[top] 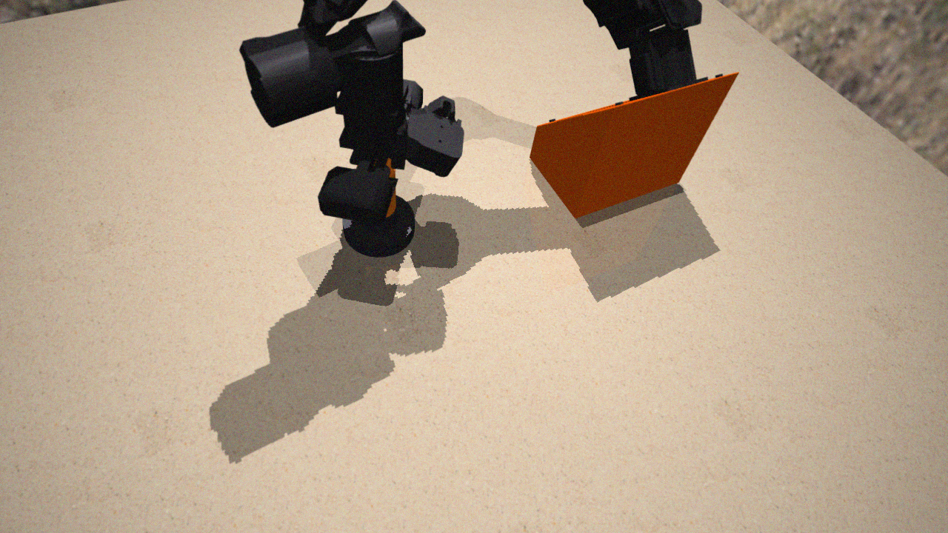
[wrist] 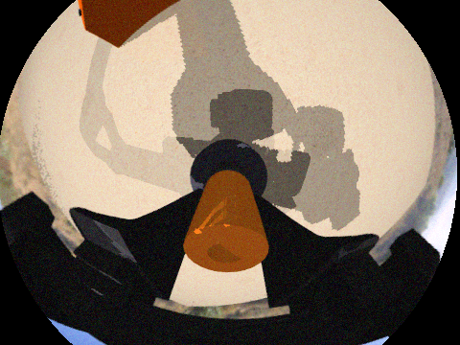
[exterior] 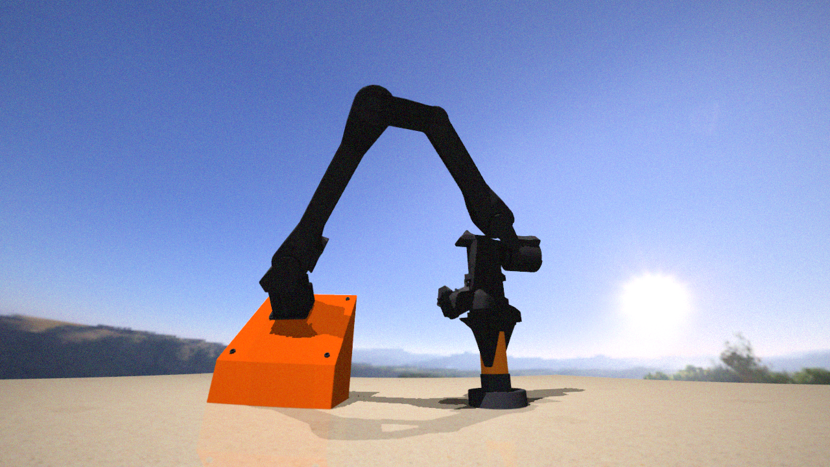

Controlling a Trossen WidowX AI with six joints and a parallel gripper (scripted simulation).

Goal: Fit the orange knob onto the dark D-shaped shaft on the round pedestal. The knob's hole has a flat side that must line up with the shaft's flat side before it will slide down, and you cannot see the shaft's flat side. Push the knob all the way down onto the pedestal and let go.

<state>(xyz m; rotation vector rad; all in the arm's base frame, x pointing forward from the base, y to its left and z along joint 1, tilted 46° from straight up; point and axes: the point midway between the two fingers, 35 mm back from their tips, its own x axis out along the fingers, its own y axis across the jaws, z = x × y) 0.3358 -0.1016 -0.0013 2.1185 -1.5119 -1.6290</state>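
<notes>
The orange knob (top: 392, 202) (exterior: 502, 359) (wrist: 226, 240) stands upright between my fingers. My gripper (exterior: 495, 355) (wrist: 227, 206) is shut on the knob from both sides, pointing down above the pedestal. The round dark pedestal (top: 379, 243) (exterior: 498, 399) (wrist: 229, 154) is directly under the knob. In the exterior view the knob's lower edge meets the top of the pedestal's raised collar (exterior: 495, 381), with no gap or shaft showing between them. The shaft, its flat side and the knob's hole are hidden.
The orange wedge-shaped base (top: 623, 152) (exterior: 272, 380) (wrist: 115, 24) carries the arm and stands to one side of the pedestal. The arm (exterior: 406, 113) arches from it over to the pedestal. Shadows of the arm fall across the tan table (top: 663, 411) (exterior: 667, 429).
</notes>
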